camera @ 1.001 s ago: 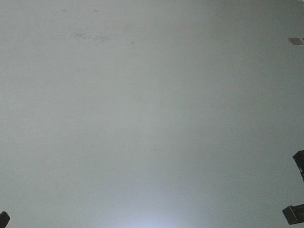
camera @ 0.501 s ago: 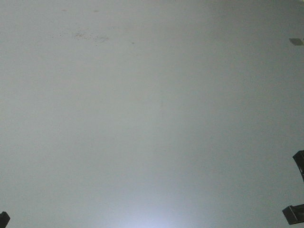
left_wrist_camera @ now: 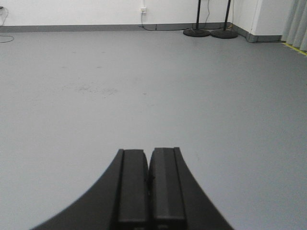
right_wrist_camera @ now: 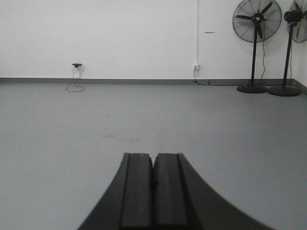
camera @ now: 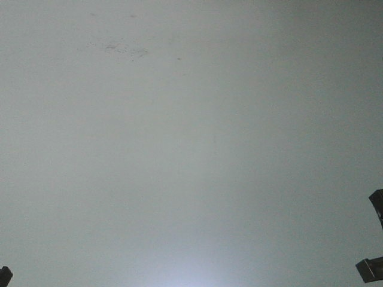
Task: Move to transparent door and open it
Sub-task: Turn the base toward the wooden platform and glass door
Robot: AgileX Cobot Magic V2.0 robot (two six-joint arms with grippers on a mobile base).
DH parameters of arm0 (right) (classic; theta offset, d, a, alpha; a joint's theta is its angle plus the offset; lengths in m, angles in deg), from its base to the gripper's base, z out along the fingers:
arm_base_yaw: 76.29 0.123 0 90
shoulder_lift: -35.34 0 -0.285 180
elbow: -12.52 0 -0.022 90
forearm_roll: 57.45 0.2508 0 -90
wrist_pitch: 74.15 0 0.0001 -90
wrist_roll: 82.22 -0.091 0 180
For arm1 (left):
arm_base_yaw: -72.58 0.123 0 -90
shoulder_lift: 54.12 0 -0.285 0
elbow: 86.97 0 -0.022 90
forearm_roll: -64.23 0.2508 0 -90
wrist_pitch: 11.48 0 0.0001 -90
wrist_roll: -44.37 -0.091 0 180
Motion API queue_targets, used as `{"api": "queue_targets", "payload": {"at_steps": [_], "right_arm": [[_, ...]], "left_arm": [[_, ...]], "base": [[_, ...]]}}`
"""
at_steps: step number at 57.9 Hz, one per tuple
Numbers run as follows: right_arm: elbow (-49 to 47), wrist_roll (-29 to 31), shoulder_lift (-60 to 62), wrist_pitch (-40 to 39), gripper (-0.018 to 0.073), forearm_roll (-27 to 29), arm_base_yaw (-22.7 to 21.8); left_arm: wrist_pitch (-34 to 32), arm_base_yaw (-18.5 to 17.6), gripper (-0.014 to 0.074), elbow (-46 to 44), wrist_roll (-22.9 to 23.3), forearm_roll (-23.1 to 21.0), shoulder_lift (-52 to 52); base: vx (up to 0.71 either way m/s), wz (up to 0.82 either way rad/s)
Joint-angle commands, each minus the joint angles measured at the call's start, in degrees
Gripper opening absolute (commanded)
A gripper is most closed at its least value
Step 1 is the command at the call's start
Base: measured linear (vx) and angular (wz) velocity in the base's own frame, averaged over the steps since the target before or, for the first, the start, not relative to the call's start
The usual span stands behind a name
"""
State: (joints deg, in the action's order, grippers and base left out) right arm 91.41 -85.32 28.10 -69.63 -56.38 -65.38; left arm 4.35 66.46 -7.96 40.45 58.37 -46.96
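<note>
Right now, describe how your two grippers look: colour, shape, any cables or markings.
The left gripper is matte black. It has two long, flat, rectangular fingers that rise from a base flaring outward in smooth curves. The right gripper has the same colour and shape. No cables, labels or markings show on either.

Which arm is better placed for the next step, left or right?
Neither yet: no door shows. The left gripper and right gripper are both shut, over grey floor. Driving probably comes first.
</note>
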Motion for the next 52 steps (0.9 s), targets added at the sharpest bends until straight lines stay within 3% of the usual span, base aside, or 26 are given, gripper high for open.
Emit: {"api": "queue_targets", "payload": {"at_steps": [1, 52], "right_arm": [[0.26, 0.52, 0.93, -4.52, -0.0003, -0.05, -0.22], [0.26, 0.52, 0.93, -4.52, -0.0003, -0.05, -0.22]], "left_arm": [[-4.47, -0.25, 0.0003, 0.42, 0.27, -0.46, -0.84], [-4.47, -0.25, 0.0003, 0.42, 0.27, -0.46, -0.84]], "base": [[0.20, 0.17], [0.33, 0.09]]}}
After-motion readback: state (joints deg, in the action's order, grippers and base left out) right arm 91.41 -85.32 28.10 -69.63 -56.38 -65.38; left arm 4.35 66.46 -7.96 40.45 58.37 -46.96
